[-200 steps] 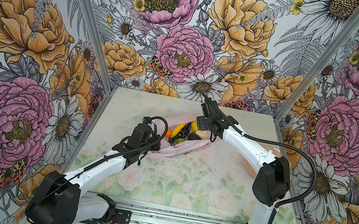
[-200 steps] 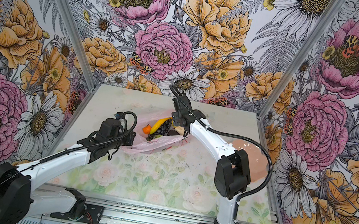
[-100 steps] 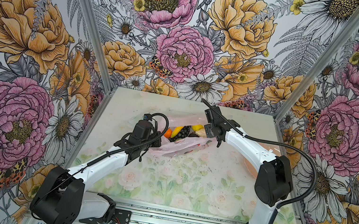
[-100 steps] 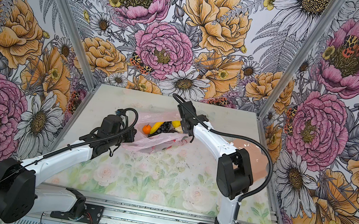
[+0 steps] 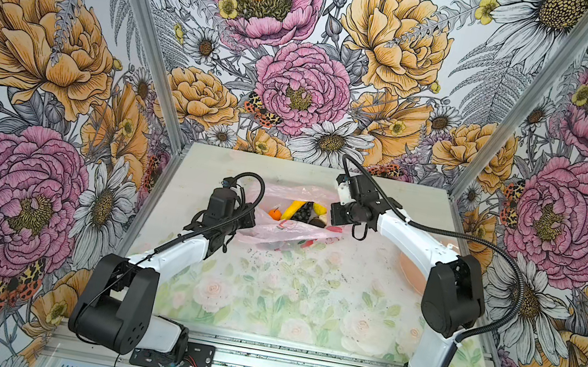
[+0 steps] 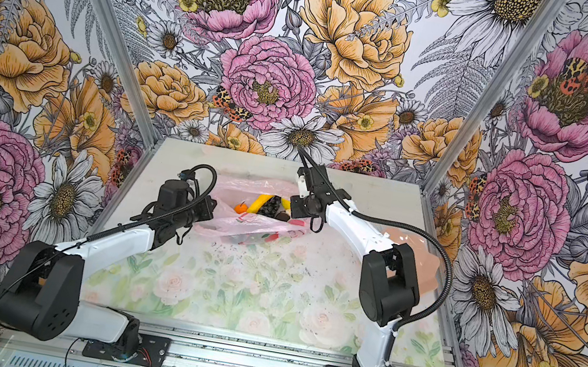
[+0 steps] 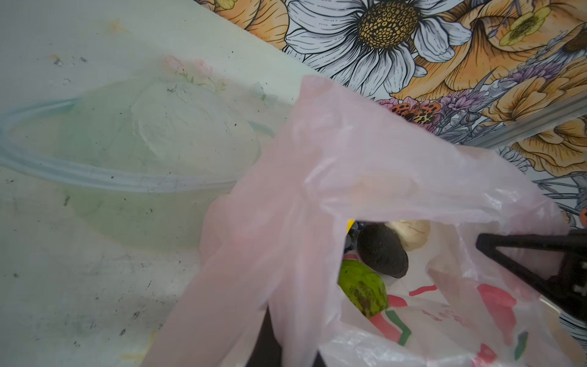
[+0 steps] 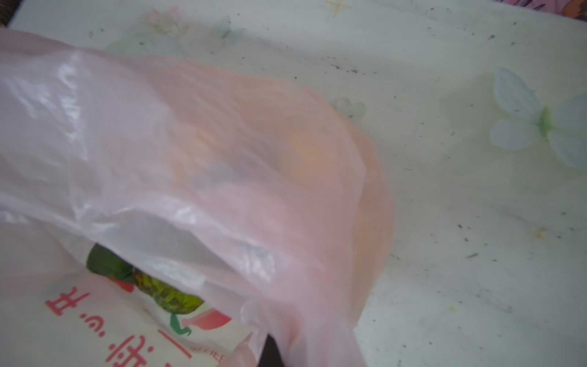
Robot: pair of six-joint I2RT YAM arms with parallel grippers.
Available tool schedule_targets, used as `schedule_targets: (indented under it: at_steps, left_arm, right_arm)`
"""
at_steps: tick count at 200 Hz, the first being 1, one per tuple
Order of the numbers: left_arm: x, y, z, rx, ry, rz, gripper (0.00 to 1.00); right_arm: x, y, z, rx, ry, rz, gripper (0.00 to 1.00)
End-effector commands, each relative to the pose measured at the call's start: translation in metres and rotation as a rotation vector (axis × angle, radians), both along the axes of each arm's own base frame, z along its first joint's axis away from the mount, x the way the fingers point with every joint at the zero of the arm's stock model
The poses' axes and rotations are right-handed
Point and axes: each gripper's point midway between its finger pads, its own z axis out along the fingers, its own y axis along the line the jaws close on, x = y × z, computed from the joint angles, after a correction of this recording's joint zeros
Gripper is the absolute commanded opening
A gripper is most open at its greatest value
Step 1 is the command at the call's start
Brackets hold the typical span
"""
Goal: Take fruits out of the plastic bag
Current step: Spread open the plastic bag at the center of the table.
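The pink plastic bag (image 5: 290, 229) lies at the back middle of the table, its mouth stretched between my two grippers. Inside it, both top views show the fruits: an orange piece (image 5: 274, 214), a yellow banana (image 5: 291, 208), dark grapes (image 6: 271, 208) and a lemon (image 5: 319, 208). The left wrist view adds a dark avocado (image 7: 382, 251), a lime-green ball (image 7: 362, 289) and a cream pear (image 7: 411, 233). My left gripper (image 5: 251, 218) is shut on the bag's left handle film (image 7: 241, 286). My right gripper (image 5: 331, 215) is shut on the bag's right rim (image 8: 311, 317).
A peach-coloured dish (image 5: 411, 272) sits on the table by the right arm's elbow, partly hidden behind it. Flowered walls close in the back and both sides. A metal rail (image 5: 293, 364) carrying the arm bases runs along the front.
My right gripper has gone from open to shut on the bag's right rim. The bag's mouth is now narrower and shows less fruit. The left gripper has kept its hold.
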Motion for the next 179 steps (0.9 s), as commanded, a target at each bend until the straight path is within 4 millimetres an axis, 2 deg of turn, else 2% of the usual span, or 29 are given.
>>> schedule_targets:
  at_steps: [1, 32, 68, 78, 93, 113, 127, 140, 160, 179]
  left_arm:
    - [0.024, 0.014, 0.028, -0.058, -0.119, 0.003, 0.00]
    - [0.022, 0.035, 0.028, -0.135, -0.156, 0.026, 0.00]
    - [0.012, 0.027, 0.038, -0.176, -0.237, -0.027, 0.00]
    - [0.014, 0.027, 0.033, -0.173, -0.220, -0.018, 0.00]
    - [0.020, 0.032, 0.015, -0.145, -0.143, 0.009, 0.00]
    - [0.027, 0.032, -0.002, -0.075, -0.057, 0.032, 0.00]
    - [0.029, 0.036, -0.015, 0.016, 0.031, 0.063, 0.00]
    - [0.029, 0.037, -0.020, 0.028, 0.073, 0.071, 0.00]
    - [0.024, 0.042, -0.018, 0.025, 0.110, 0.119, 0.25]
    - [0.014, 0.032, 0.002, 0.087, 0.105, 0.129, 0.46]
  right_arm:
    - [-0.022, 0.021, 0.055, 0.319, -0.022, 0.052, 0.00]
    - [-0.035, 0.008, 0.083, 0.520, -0.031, 0.023, 0.00]
    - [-0.045, -0.003, 0.101, 0.711, -0.050, -0.013, 0.00]
    - [-0.041, -0.012, 0.099, 0.761, -0.056, -0.060, 0.00]
    - [-0.032, -0.025, 0.086, 0.784, -0.048, -0.130, 0.00]
    - [-0.022, -0.029, 0.070, 0.810, -0.026, -0.174, 0.00]
    - [-0.014, -0.033, 0.064, 0.851, -0.017, -0.207, 0.00]
    - [-0.007, -0.041, 0.060, 0.880, -0.009, -0.245, 0.00]
    - [-0.004, -0.046, 0.059, 0.862, -0.021, -0.257, 0.00]
    - [-0.012, -0.032, 0.060, 0.804, -0.025, -0.215, 0.00]
